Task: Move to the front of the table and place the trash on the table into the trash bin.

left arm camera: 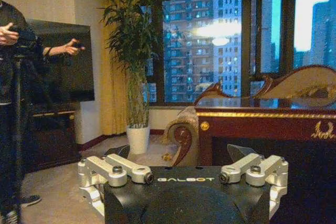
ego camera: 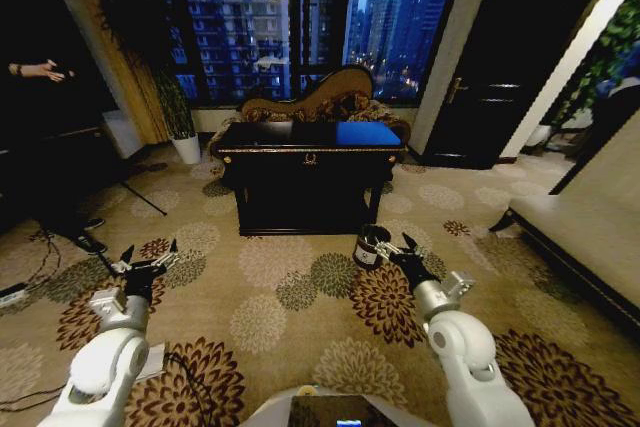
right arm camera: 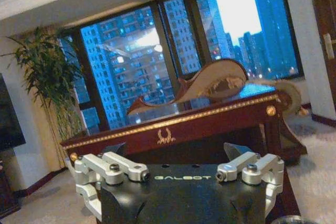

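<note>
Black table (ego camera: 308, 159) with gold trim standing well ahead, before the patterned sofa (ego camera: 330, 97) and window. Trash bin (ego camera: 369, 246) on the carpet at the table's right front corner. Right gripper (ego camera: 398, 248) beside the bin, jaws spread, empty. Left gripper (ego camera: 148, 265) low, far left of the table, jaws spread, empty.

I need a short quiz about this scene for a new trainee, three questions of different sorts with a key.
1. True or false: the left pincer is holding a paper wad.
2. The trash bin stands: A) on the table B) on the carpet, near the table's front right corner C) on the sofa.
3. Fill in: the right pincer hovers close to the ____.

Key: 1 false, it is open and empty. 2 B. 3 trash bin.
</note>
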